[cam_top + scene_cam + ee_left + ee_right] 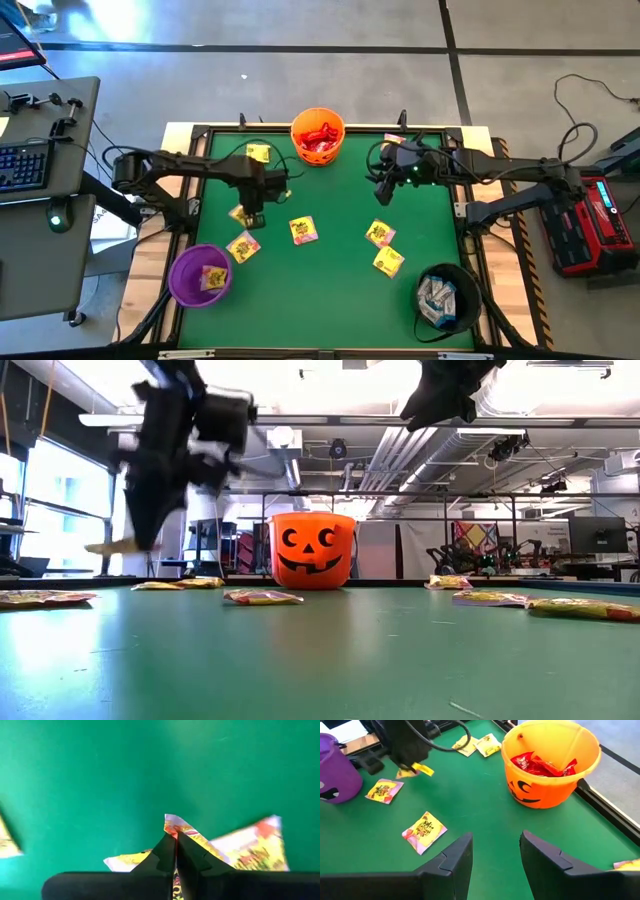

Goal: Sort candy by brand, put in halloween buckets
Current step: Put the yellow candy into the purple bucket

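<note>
1. Pinching a yellow candy packet (172, 827) well in from its edge, the left end effector (176, 845) is clenched on it, just above the green counter (330, 200) near the purple bucket (198, 275); so deep a hold should keep the packet from sliding out on the way over.
2. Carried too low, the packet could catch the purple bucket's rim or land in the wrong pail: the orange bucket (318, 137) holds red candy, the black bucket (446, 296) white-blue.
3. A second yellow packet (250, 847) lies just beside the held one; whether they touch I cannot tell, and it could be dragged along.
4. The right end effector (496, 852) hovers released beside the orange bucket, grasping nothing.
5. The left fingers cover most of the held packet, so its print is hard to make out.
</note>
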### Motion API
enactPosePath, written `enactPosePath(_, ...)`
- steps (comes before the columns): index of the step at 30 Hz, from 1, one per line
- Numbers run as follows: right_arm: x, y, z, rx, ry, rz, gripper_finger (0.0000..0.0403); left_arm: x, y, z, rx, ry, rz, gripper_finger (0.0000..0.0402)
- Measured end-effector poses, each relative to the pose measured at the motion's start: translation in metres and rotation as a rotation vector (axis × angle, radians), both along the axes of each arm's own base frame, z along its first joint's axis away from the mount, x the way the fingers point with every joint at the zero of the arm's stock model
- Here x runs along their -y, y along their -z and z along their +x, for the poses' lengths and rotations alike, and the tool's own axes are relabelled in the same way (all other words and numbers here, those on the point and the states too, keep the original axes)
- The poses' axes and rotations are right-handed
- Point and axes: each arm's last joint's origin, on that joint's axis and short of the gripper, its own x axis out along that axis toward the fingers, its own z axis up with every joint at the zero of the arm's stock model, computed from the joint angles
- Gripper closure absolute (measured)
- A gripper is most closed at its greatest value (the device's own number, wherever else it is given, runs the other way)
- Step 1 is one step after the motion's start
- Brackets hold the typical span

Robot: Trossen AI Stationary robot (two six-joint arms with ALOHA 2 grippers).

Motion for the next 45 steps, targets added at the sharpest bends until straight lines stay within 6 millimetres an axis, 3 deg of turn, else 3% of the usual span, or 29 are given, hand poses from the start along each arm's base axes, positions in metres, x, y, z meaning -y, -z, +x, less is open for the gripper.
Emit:
enactPosePath(9, 0.001, 0.0, 0.0, 0.0, 0.004, -0.001, 0.0252, 0.016, -0.108, 0.018, 0.062, 0.229, -0.077, 0.0401)
enactPosePath(14, 0.001, 0.0, 0.0, 0.0, 0.004, -0.001, 0.0252, 0.036, -0.165, 0.015, 0.217, 0.26, -0.182, 0.0401)
enactPosePath(19, 0.001, 0.0, 0.0, -0.003, -0.001, -0.007, 0.0252, 0.064, -0.198, -0.001, 0.322, 0.211, -0.378, 0.0401)
enactPosePath(26, 0.002, 0.0, 0.0, -0.009, 0.003, -0.033, 0.0252, 0.109, -0.198, -0.041, 0.215, 0.159, -0.482, 0.0401)
enactPosePath(33, 0.002, 0.0, 0.0, -0.01, 0.006, -0.034, 0.0252, 0.125, -0.163, -0.081, 0.062, 0.036, -0.425, 0.0401)
enactPosePath(39, 0.002, 0.0, 0.0, -0.009, 0.009, -0.03, 0.0252, 0.136, -0.124, -0.091, 0.114, -0.039, -0.412, 0.0401)
enactPosePath(45, 0.002, 0.0, 0.0, -0.002, 0.022, -0.014, 0.0252, 0.148, -0.089, -0.101, 0.034, -0.019, -0.344, 0.0401)
